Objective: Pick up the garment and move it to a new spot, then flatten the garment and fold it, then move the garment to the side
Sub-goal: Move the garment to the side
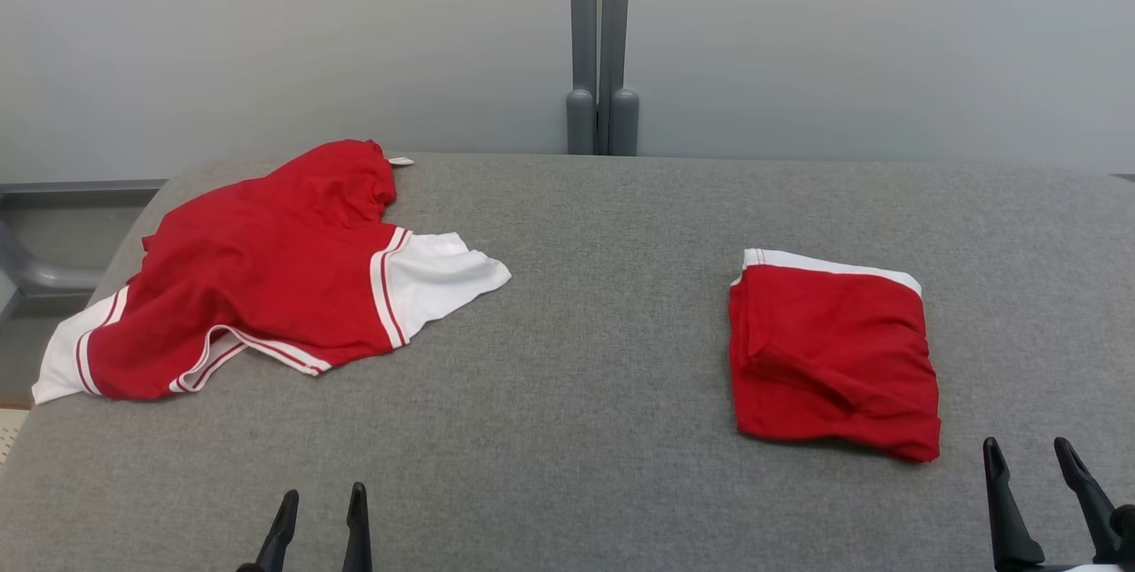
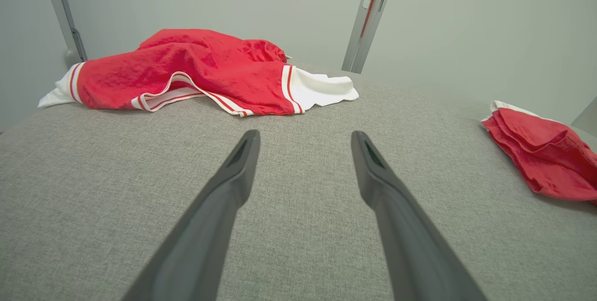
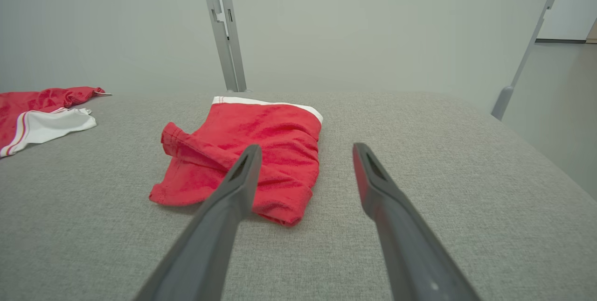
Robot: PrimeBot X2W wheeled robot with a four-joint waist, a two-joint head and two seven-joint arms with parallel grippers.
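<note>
On the right side of the grey fabric-covered counter [image 1: 576, 395] lies a folded red cloth garment with a white band [image 1: 833, 359]. A crumpled red-and-white cloth garment [image 1: 257, 279] lies well apart at the left. The left hand [image 1: 324, 492] and right hand [image 1: 1026, 446] both gape wide, holding nothing.

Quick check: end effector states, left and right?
Left end effector: open, holding nothing.
Right end effector: open, holding nothing.
</note>
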